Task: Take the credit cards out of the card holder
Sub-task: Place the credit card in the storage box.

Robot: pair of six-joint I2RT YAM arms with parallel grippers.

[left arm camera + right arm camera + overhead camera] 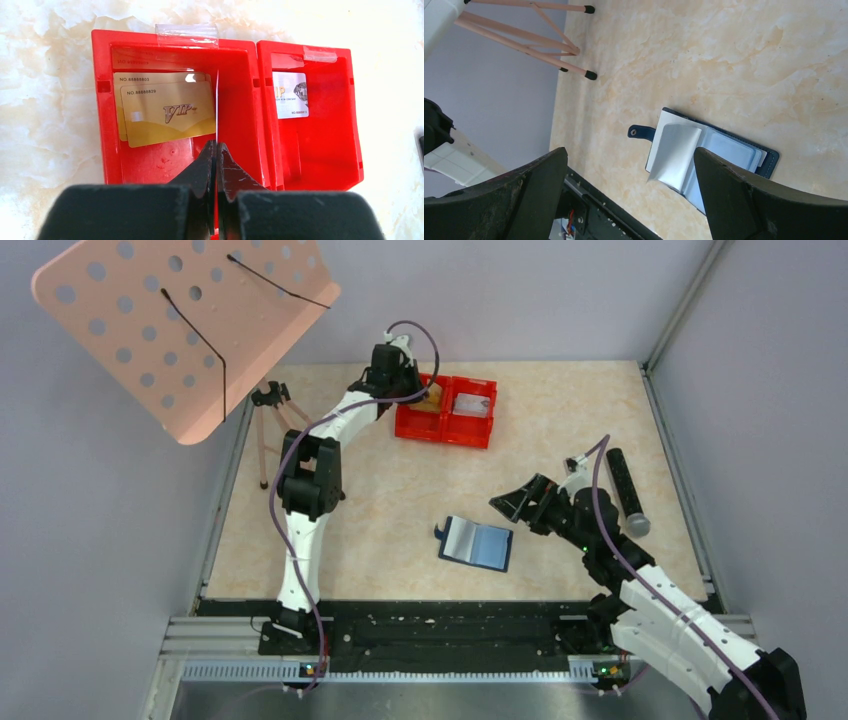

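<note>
**A:** Why is the left pincer [216, 150] parked over the red tray [102, 125]?

**B:** It is squeezed tight on a thin strip that runs up from its tips, which I take for an edge-on card [217, 110]. It hangs above the tray's left compartment, beside the middle wall. That looks like a drop being lined up. Two gold cards [167, 112] already lie flat in that compartment, one overlapping the other. A silver card [290, 95] lies flat in the right compartment. So the tray seems to sort them by colour.

**A:** And the card holder [476, 543]?

**B:** It is well apart from the tray, on the side nearer the arm bases. It lies open with its tab sticking out and one pale sleeve [676, 150] curled up. The right pincer [629, 170] hangs above it. Its jaws are spread wide and hold nothing, which looks like waiting.

**A:** What can't you make out?

**B:** I can't tell whether any card remains in the sleeves, since they read as plain grey-blue. The face of the edge-on card is unseen. The under gold card is mostly covered. The left wrist's own bulk also cuts off the tray's near rim.
</note>
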